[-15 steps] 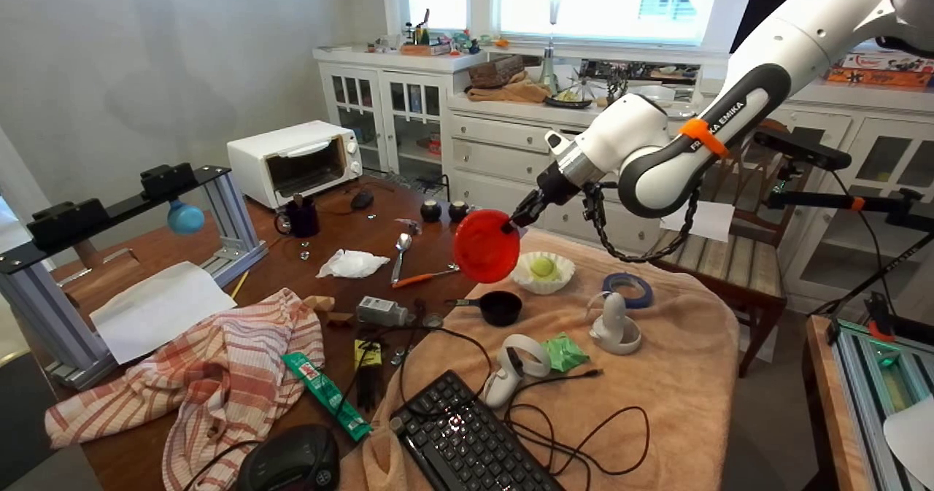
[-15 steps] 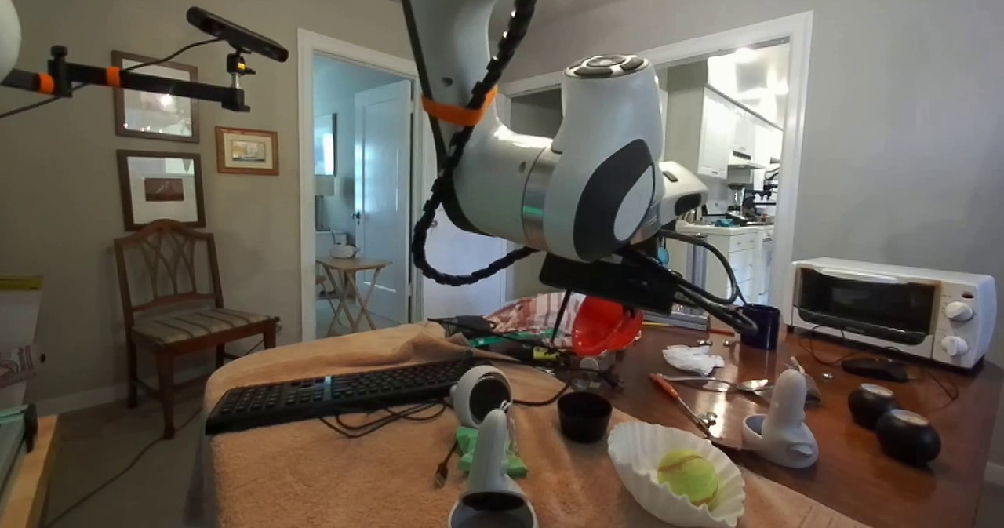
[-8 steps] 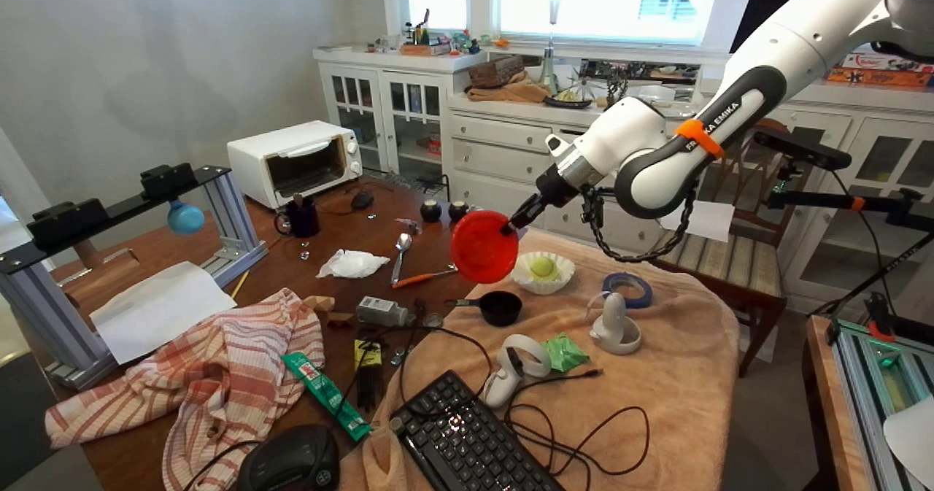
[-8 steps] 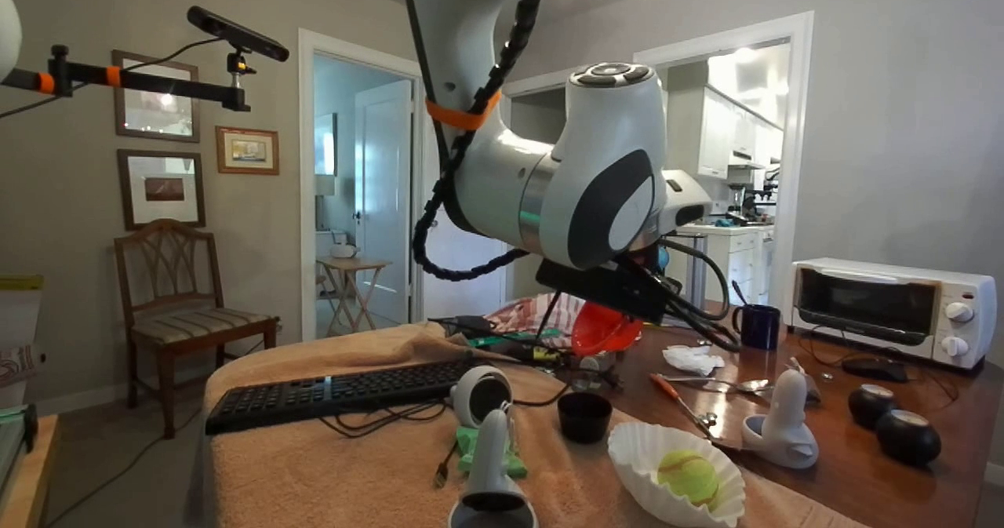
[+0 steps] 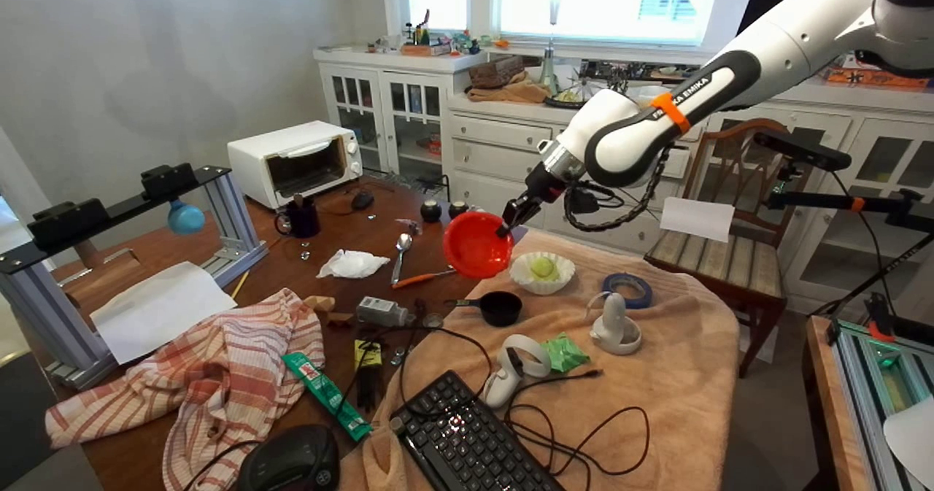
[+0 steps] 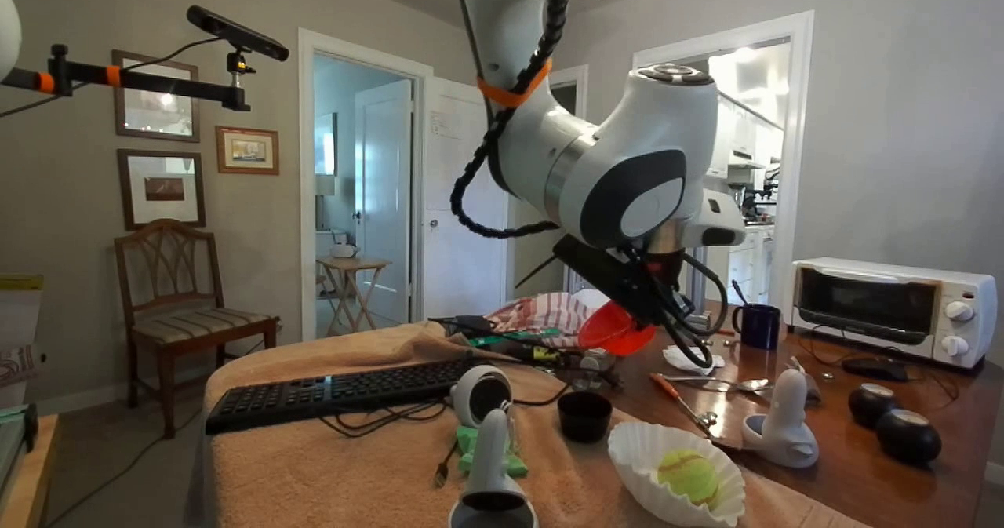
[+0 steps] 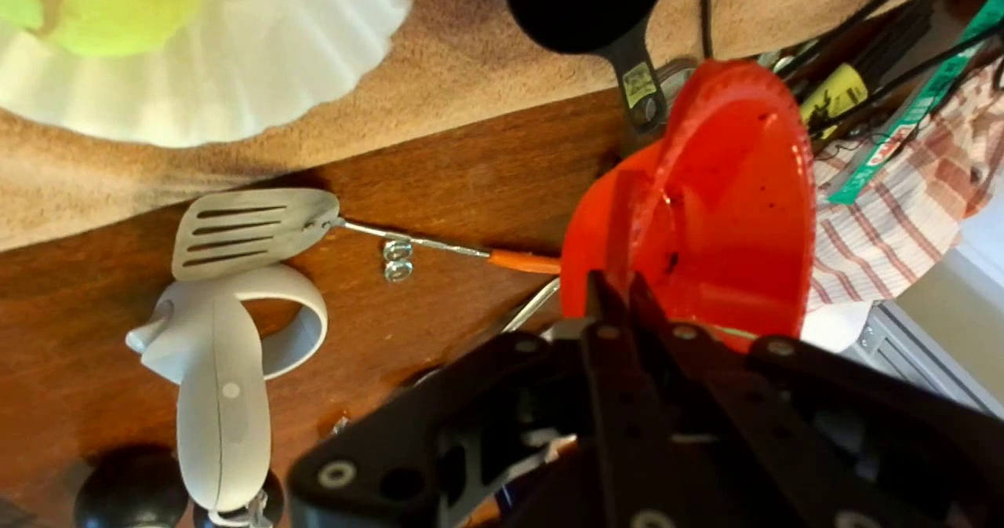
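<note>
2 fingers (image 7: 608,367) of mine pinch the rim of a red bowl (image 5: 478,245) — I hold it tilted in the air over the wooden table (image 7: 471,175), near a black measuring cup (image 5: 501,307).

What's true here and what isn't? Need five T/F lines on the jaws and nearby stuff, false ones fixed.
1. The black metal jaws are shut on the rim of the round red plastic bowl. True.
2. The red bowl hangs level. False: it is steeply tilted, over the brown wooden table.
3. The round yellow-green tennis ball sits in the fluted white bowl. True.
4. The small black measuring cup stands on the striped red-and-white cloth. False: that cup stands on the tan terry towel.
5. The silver slotted metal spatula has an orange handle. True.
</note>
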Robot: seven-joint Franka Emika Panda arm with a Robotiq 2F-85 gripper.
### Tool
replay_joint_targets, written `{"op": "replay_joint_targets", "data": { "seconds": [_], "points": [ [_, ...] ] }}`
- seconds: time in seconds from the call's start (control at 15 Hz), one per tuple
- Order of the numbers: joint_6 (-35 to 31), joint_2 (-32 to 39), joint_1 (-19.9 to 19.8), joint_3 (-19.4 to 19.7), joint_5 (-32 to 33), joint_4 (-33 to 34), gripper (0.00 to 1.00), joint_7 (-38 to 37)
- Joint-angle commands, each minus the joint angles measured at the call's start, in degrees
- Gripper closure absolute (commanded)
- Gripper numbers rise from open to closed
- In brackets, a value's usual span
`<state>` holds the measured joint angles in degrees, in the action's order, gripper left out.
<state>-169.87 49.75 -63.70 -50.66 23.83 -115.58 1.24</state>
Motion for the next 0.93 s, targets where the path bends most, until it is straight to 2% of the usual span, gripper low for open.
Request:
{"op": "replay_joint_targets", "data": {
  "seconds": [0.0,0.4,0.6,0.87],
  "points": [
    [4.5,1.4,3.5,1.0,-15.2,6.1,0.99,4.3],
    [4.7,4.7,10.6,6.9,-28.8,16.0,0.99,5.5],
    [7.2,7.7,15.0,10.1,-32.2,21.4,0.99,6.1],
    [12.5,11.5,19.2,12.4,-36.3,28.6,0.99,8.2]
  ]
}}
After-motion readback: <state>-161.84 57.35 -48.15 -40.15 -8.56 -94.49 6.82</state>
